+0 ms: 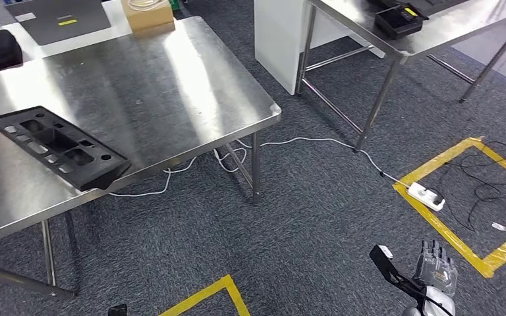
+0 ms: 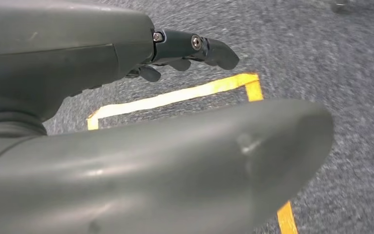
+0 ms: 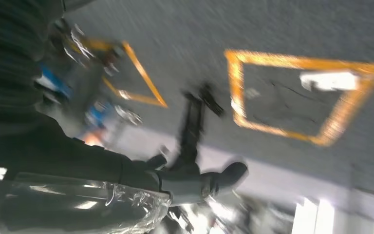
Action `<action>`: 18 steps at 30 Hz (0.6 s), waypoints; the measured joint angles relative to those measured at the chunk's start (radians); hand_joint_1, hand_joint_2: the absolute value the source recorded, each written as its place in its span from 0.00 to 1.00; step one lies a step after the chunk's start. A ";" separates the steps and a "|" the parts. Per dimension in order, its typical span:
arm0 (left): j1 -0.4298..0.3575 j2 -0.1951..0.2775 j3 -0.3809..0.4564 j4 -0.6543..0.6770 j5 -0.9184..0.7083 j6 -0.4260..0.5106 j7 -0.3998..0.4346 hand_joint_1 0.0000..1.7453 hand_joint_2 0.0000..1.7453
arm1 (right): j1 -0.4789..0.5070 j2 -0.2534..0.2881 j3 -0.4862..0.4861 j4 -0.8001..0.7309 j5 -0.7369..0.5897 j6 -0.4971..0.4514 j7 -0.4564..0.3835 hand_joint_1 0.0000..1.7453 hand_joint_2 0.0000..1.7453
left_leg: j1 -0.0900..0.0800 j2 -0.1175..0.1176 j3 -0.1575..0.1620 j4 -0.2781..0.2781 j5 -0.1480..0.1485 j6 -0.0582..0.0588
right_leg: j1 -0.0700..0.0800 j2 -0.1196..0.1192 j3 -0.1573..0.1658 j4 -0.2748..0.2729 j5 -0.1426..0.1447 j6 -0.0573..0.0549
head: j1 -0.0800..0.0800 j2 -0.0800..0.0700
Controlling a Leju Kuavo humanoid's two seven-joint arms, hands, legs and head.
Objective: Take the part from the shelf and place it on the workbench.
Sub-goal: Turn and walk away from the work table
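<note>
right hand (image 1: 435, 270) at 5 o'clock grips a thin black part (image 1: 395, 268) low over the carpet.
left hand (image 2: 175, 53) hangs with extended fingers, holding nothing; workbench (image 1: 171, 85) at 10 o'clock carries a black tray (image 1: 59, 146).

The brushed, reflective silver steel workbench (image 1: 171, 85) carried a matte black moulded tray (image 1: 59, 146) at nine o'clock and a tan cardboard box (image 1: 148, 14) stood on the white table behind it at eleven. The speckled dark grey-blue carpet (image 1: 316, 197) bore yellow tape squares (image 1: 464, 197) at four o'clock, with a white power strip (image 1: 425, 195). The grey right hand (image 1: 436, 268) held a black bar-shaped part (image 1: 395, 268).
</note>
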 joint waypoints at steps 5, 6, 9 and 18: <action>0.007 0.006 0.000 0.000 -0.032 0.000 0.000 0.00 0.00 | 0.067 0.048 -0.114 0.097 -0.040 -0.005 -0.046 0.00 1.00 | 0.001 -0.054 -0.070 0.170 -0.060 0.002 | 0.008 0.059 -0.003 0.002 0.004 -0.007 | -0.002 0.000; 0.007 0.008 0.000 0.000 -0.040 0.000 0.000 0.00 0.00 | 0.083 0.059 -0.138 0.120 -0.051 0.001 -0.053 0.00 1.00 | 0.001 -0.065 -0.039 0.105 -0.022 0.008 | 0.008 0.074 -0.003 0.003 0.004 -0.006 | -0.002 0.000; 0.006 0.016 -0.001 0.000 -0.052 -0.001 0.004 0.00 0.00 | 0.112 0.087 -0.197 0.172 -0.067 0.015 -0.058 0.00 1.00 | 0.001 -0.130 0.045 -0.073 0.051 0.024 | 0.011 0.113 -0.007 0.005 0.010 0.003 | -0.002 0.000; -0.002 0.022 -0.001 -0.001 -0.065 0.000 0.008 0.00 0.00 | 0.143 0.114 -0.281 0.249 -0.085 0.055 -0.057 0.00 1.00 | -0.013 -0.028 0.047 -0.122 0.088 0.059 | 0.023 0.018 -0.155 0.277 -0.109 0.013 | 0.004 0.000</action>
